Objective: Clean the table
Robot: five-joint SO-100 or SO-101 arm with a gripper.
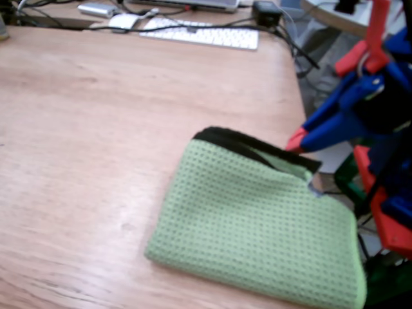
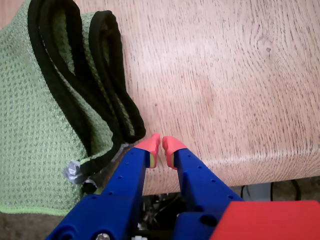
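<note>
I have the gripper [image 2: 161, 145] poised over the table [image 2: 225, 75] near its right edge, jaws drawn together with only a thin slit between the red fingertips [image 2: 150, 144] and nothing held. In the wrist view, a folded green cloth [image 2: 35, 125] with black edging lies just left of the jaws, its dark border looping close to the left tip; I cannot tell whether they touch. A small grey tag [image 2: 73, 171] sits at the cloth's corner, beside the left finger. In the fixed view the cloth [image 1: 257, 225] spreads over the table [image 1: 96, 129] and the gripper [image 1: 297, 143] meets its far right corner. A keyboard [image 1: 206, 32] lies well beyond.
</note>
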